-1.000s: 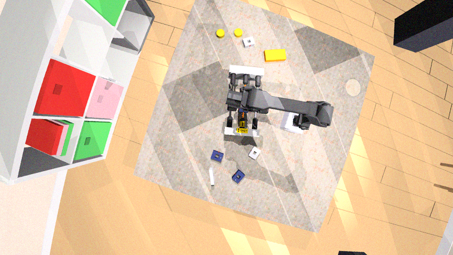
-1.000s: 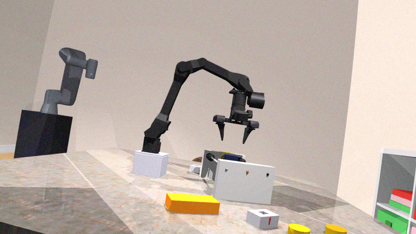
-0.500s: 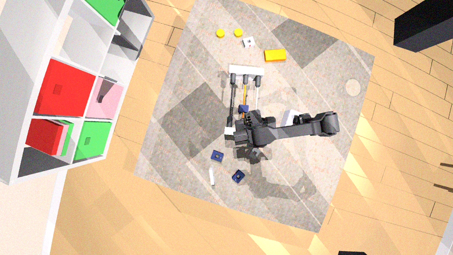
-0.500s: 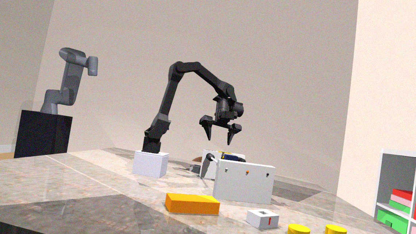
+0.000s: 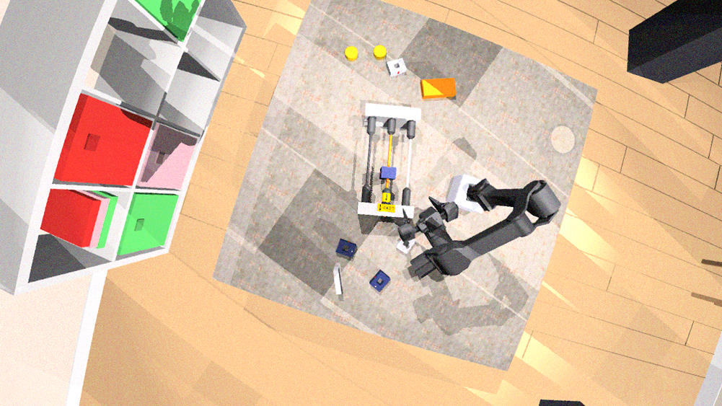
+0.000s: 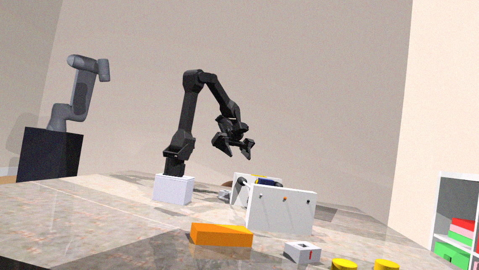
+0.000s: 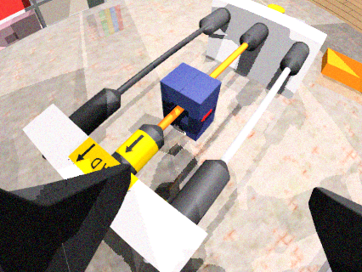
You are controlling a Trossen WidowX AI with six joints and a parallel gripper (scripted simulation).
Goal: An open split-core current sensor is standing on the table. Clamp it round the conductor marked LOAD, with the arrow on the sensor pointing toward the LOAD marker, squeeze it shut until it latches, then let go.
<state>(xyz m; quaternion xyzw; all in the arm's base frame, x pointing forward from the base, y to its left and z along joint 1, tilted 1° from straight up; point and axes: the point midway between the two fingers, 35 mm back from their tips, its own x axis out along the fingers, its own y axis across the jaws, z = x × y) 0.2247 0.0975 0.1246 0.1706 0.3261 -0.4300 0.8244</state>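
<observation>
Around the orange conductor [image 5: 389, 150] [image 6: 285, 198] [image 7: 229, 60], the blue sensor [image 5: 390, 173] [image 6: 265, 182] [image 7: 190, 91] stands lengthwise upright, arrowhead unclear.

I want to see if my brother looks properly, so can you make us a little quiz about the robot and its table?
1. True or false: the blue current sensor sits round the orange conductor.
2. Pick one. The gripper's fingers are:
A) shut on the orange block
B) wide apart with nothing between them
C) shut on a yellow disc
3. Fill in the word: the conductor on the other side of the orange one from the black conductor is coloured ____.

Key: 1 true; 2 B; 3 white.
</observation>
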